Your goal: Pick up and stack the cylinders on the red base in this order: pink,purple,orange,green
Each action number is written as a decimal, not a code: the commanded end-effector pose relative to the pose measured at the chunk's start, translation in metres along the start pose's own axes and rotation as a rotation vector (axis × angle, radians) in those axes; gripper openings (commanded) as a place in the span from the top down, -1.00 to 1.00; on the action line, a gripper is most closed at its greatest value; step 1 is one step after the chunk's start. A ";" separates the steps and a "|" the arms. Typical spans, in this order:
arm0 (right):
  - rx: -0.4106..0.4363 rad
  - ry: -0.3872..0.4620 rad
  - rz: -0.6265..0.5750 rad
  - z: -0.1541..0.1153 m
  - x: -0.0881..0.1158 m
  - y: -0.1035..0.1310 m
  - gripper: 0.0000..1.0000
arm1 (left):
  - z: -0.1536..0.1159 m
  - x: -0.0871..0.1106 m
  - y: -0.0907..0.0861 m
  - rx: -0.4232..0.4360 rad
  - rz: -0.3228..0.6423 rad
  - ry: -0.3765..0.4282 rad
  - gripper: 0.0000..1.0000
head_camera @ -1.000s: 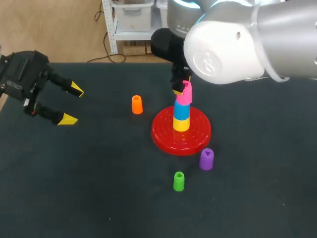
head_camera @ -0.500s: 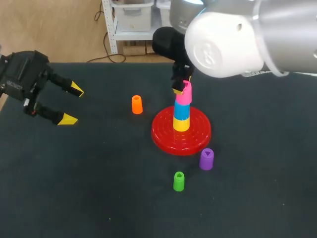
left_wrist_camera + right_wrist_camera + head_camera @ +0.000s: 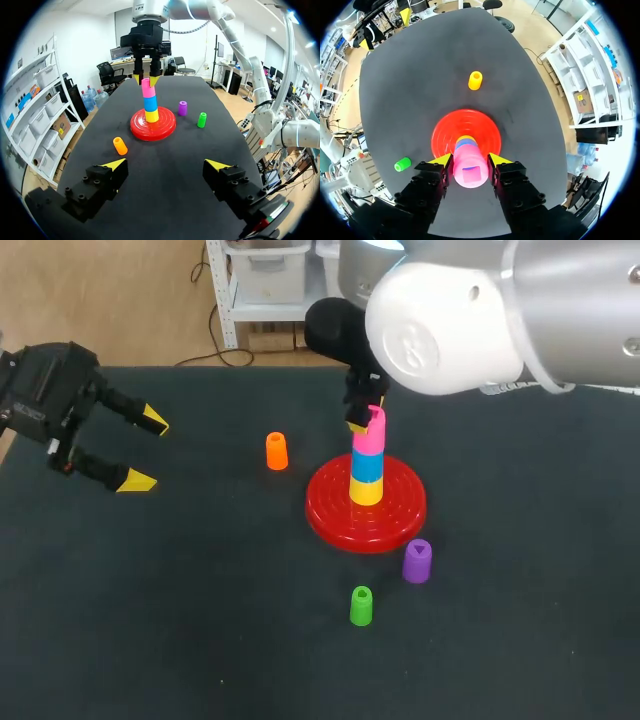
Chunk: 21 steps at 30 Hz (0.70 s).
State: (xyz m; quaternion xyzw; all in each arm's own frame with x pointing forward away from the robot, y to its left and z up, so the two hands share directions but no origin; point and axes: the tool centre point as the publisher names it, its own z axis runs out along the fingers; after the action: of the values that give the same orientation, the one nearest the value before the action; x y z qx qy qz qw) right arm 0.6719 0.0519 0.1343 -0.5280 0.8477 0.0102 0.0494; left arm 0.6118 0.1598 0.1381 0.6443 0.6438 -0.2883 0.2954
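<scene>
R gripper: your R gripper comes in from the far right and sits over the middle of the red base. Its two yellow-tipped fingers pinch the pink cyl, one tip on each flank.
Pink cyl: top of the stack, resting on the blue cyl. It looks about upright in head view. In the R wrist view you can see a square hole in its top face.
Stack: blue cyl sits on the yellow cyl, which stands at the base's centre. That gives you yellow, blue, pink from the bottom up.
Red base: round, ribbed disc lying flat on the table, a bit right of the middle.
L gripper: your L gripper hangs over the far-left part of the table, well apart from the base and every cyl. Fingers spread wide, nothing btwn them.
Orange cyl: orange cyl stands upright left of the base, near it but not touching, and a little farther back than the base's centre.
Purple cyl: purple cyl stands upright just beside the base's near-right rim. It doesn't touch.
Green cyl: green cyl stands upright nearer than the base, apart from it, and to the near-left of the purple cyl.
</scene>
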 end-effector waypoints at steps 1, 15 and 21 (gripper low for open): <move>-0.003 -0.001 0.001 0.002 0.000 0.000 1.00 | 0.000 0.001 -0.001 -0.004 0.003 -0.003 -1.00; -0.007 -0.006 0.010 0.009 -0.001 -0.001 1.00 | 0.000 0.001 -0.001 -0.004 0.003 -0.003 -1.00; -0.019 -0.003 0.016 0.013 0.000 -0.001 1.00 | 0.000 0.001 -0.001 -0.004 0.003 -0.003 -1.00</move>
State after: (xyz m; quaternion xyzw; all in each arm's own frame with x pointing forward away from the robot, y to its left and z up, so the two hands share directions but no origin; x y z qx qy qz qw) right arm 0.6724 0.0525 0.1267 -0.5218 0.8516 0.0172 0.0469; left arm 0.6118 0.1598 0.1381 0.6443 0.6438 -0.2883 0.2954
